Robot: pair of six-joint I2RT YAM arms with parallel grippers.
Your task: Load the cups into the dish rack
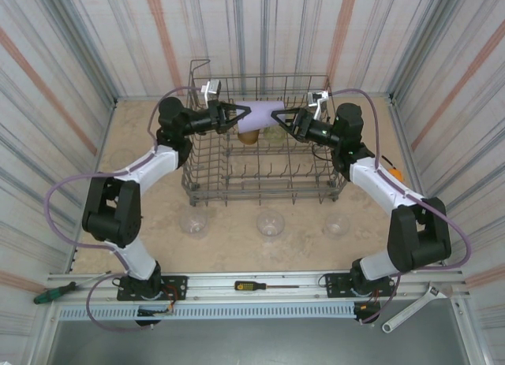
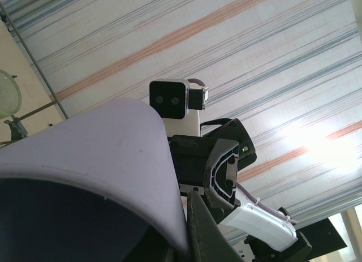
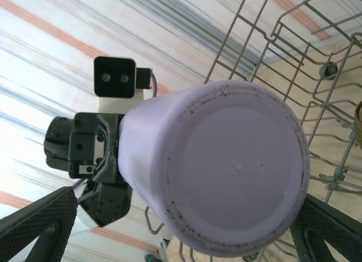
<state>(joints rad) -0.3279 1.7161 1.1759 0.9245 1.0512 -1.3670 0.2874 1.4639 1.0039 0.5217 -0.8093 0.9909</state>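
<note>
Nearest the arm bases, three clear colourless plastic tumblers [image 1: 271, 221] stood on the tan table [image 1: 150, 223], just in front of the big grey wire dish rack [image 1: 260, 188]. Over the rack's far end a lavender plastic tumbler [image 1: 260, 113] hung on its side between both arms, above an amber-brown tumbler [image 1: 248, 136] already inside. The left gripper [image 1: 234, 116] was pinched on its rim; the right gripper [image 1: 281, 119] stood spread wide around the base, not clamped. The tumbler looked light, stiff and rather slick, best taken across the wall near the base. The right wrist camera showed its speckled bottom, while the left wrist camera showed the dark open mouth.
</note>
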